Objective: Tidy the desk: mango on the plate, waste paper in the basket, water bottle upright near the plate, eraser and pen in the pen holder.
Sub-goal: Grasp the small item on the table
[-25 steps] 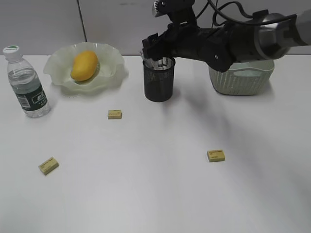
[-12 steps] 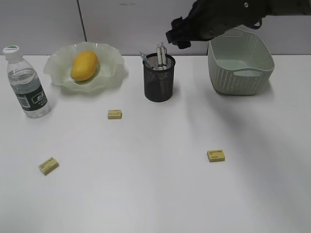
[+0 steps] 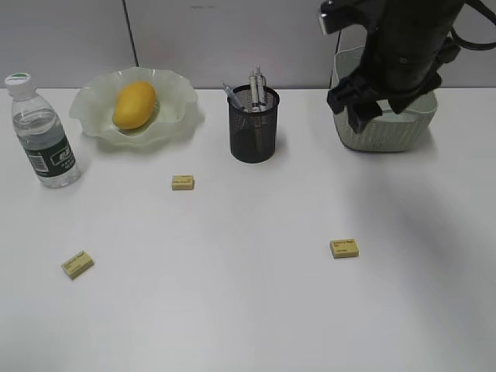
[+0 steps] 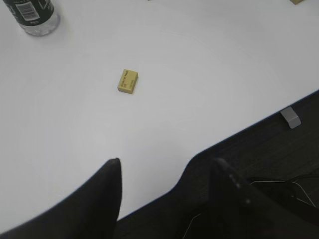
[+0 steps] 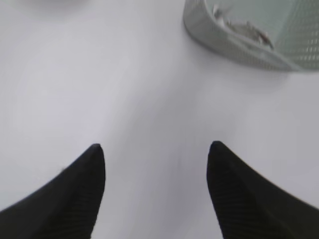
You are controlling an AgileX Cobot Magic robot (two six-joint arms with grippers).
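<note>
The white tabletop (image 3: 232, 310) carries everything in the exterior view. At the far left the water bottle (image 3: 40, 132) stands upright, white cap on, just beside the ruffled pale green plate (image 3: 174, 116); the mango (image 3: 135, 105) lies on that plate. Right of the plate stands the black mesh pen holder (image 3: 253, 128), with several pens (image 3: 255, 89) poking out of its top; how many cannot be counted.

Three small yellow erasers lie loose on the tabletop: one in front of the plate (image 3: 183, 182), one near the left front (image 3: 77, 264), and one towards the right (image 3: 344, 248). The print on them is too small to read.

The basket (image 3: 387, 136) sits at the far right, largely hidden behind the dark right arm, which is blurred. In the right wrist view a corner of the basket (image 5: 234, 45) is cut off by the frame edge, and crumpled waste paper (image 5: 244, 27) shows inside it, soft and hard to make out.

The right hand (image 5: 154, 149) shows two dark fingers spread wide with bare tabletop between them, holding nothing. In the exterior view this hand (image 3: 363, 105) is only a dark shape in front of the basket.

The left hand (image 4: 167, 167) hangs over the near edge of the tabletop, fingers also well apart and empty. Beyond it lie one eraser (image 4: 128, 81) and the cut-off base of the water bottle (image 4: 35, 15). The left arm does not appear in the exterior view.
</note>
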